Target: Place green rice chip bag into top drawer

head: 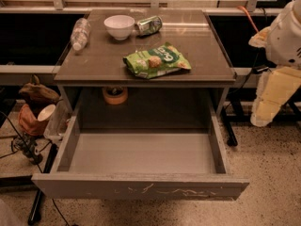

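Note:
The green rice chip bag (157,59) lies flat on the table top, near its front edge and a little right of centre. The top drawer (141,186) is pulled fully open below the table; its grey floor holds nothing and its front panel is scratched. My gripper (264,113) hangs at the far right, pointing down beside the table's right side, well above the table top's height. It is well apart from the bag and holds nothing that I can see.
A white bowl (119,26), a green-silver can (149,25) on its side and a clear plastic bottle (80,34) lie at the back of the table top (103,62). A roll of tape (114,95) sits under the table. Clutter and cables stand at the left.

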